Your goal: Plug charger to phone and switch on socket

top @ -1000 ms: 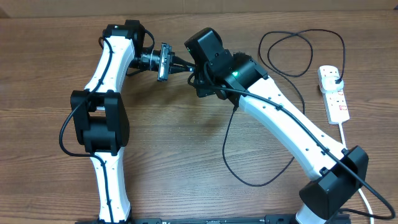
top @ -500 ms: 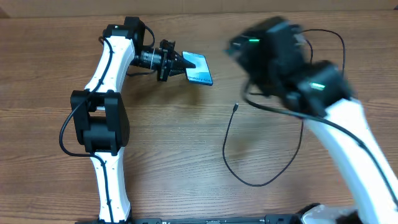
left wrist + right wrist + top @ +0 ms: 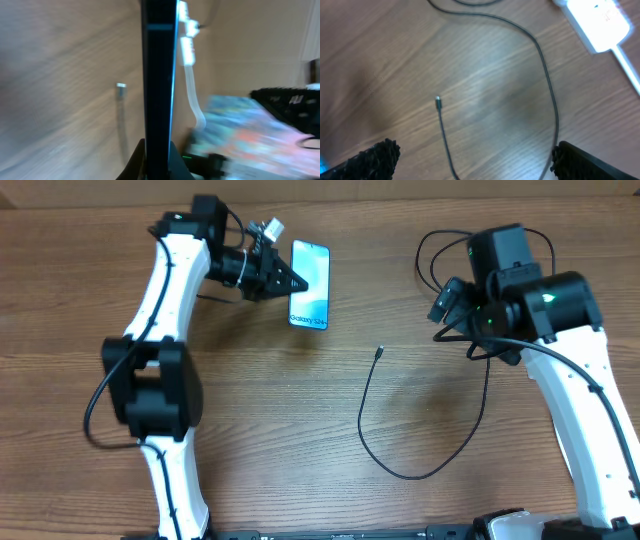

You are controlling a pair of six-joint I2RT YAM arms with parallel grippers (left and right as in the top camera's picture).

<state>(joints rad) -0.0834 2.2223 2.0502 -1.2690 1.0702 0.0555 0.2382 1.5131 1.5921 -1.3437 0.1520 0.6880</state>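
phone (image 3: 310, 284) is clamped at one edge by left tool (image 3: 286, 280). right tool (image 3: 480, 162) is spread wide, nothing held. charger (image 3: 365, 425) tip (unplugged) is seen on table (image 3: 250, 430), well apart from phone; socket (image 3: 597, 20) is seen beyond the cable.

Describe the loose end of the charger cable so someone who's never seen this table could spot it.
In the middle of the wooden table, a thin black charger cable curves in an open loop. In the overhead view its upper end, the connector tip, lies on bare wood below and right of the phone. It is tiny and thin, unlike the thick white cord of the socket.
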